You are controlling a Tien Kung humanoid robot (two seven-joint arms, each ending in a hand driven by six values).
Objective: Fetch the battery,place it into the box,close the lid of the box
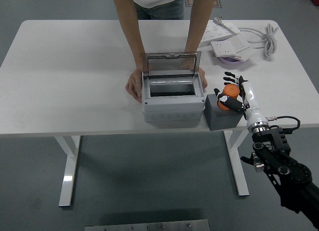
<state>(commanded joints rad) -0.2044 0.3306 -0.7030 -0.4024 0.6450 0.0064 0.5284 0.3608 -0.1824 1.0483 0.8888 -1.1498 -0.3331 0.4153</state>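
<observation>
- Hiding behind the box (173,102): most of the person's two hands, one hand (133,86) showing at the box's left side, the other hand (203,78) only as a sliver at its right.
- Cut off by the top edge: the person above the waist, forearms coming down to the box from the far side.
- Hard to make out: how far the right hand's (234,95) fingers (228,80) actually press on the battery (228,95); thumb across the front of the orange piece, fingers still straight behind it, so reading as not yet closed around it, contact itself too small to confirm.
- Sitting in the top of a dark gray block (224,113), just right of the box and touching or nearly touching it: the orange battery, upper part showing above the block, lower part sunk out of sight.
- Standing open: the box's clear lid (172,68), tilted upright at the back edge, the person's arm visible through it.
- Showing inside the box: a dark rectangular cavity, nothing distinguishable in it, a pale reflection along its far rim.
- Reaching in from the lower right corner: black right arm with a white wrist section, near the table's (75,71) front edge.
- Lying at the far right of the table, well apart from the box: a white power strip (219,30), a coiled white cable (268,37), and a small purple thing (230,61) partly covered by a white piece.
</observation>
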